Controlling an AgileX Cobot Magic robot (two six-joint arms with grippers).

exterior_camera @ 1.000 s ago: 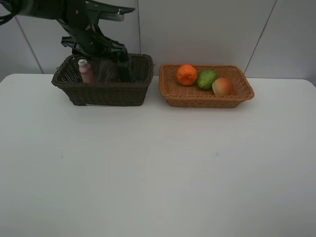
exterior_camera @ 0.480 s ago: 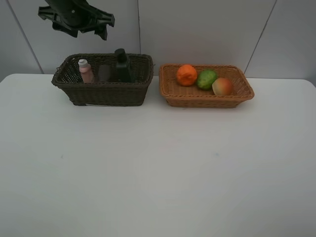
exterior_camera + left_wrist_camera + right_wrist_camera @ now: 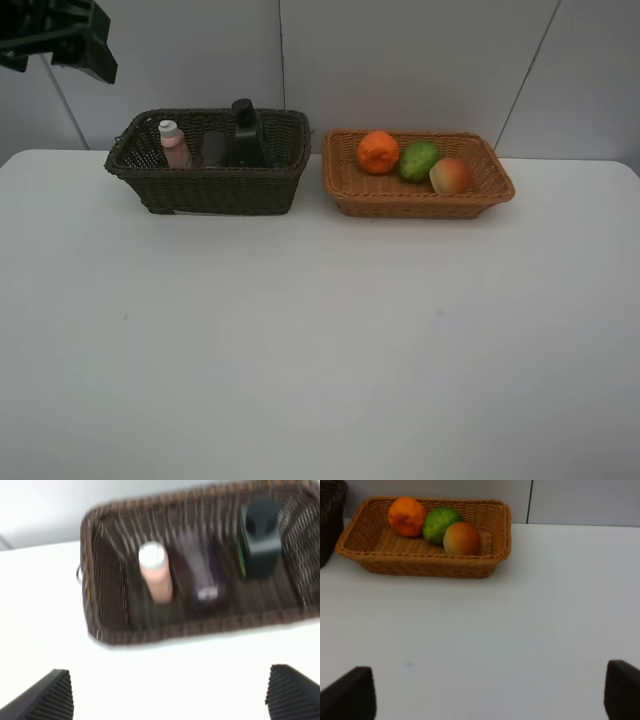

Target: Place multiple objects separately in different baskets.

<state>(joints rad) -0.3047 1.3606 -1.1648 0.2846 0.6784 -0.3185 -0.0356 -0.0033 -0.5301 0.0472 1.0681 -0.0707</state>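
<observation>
White counter [image 3: 320, 330] carrying two woven baskets side by side against a pale wall. The left jaws [image 3: 170, 695] stand wide apart and empty, raised above the counter just in front of the dark brown basket [image 3: 105, 630]; in the high view this gripper [image 3: 60, 40] appears at the upper corner, above and outward of that basket [image 3: 205, 190]. Ahead of the left jaws, inside the dark basket, three items stand in a row: a pink white-capped bottle [image 3: 155, 577] upright, a translucent mauve cup [image 3: 202, 577] just beside it in the middle, and a dark grey pump bottle [image 3: 260, 540] at the far end. The same three show in the high view: pink bottle [image 3: 174, 145], cup [image 3: 212, 150], pump bottle [image 3: 246, 135].

The right jaws [image 3: 490, 695] likewise stand wide apart and hold nothing, over bare counter. Well ahead of them sits the light orange-tan basket [image 3: 420, 565], shallower than the dark one. It contains an orange [image 3: 407, 516], a green oval fruit [image 3: 440, 524] touching it, and a red-orange round fruit [image 3: 462, 538] against the green one. High view: tan basket [image 3: 420, 200], orange [image 3: 378, 152], green fruit [image 3: 419, 160], red-orange fruit [image 3: 452, 176].
</observation>
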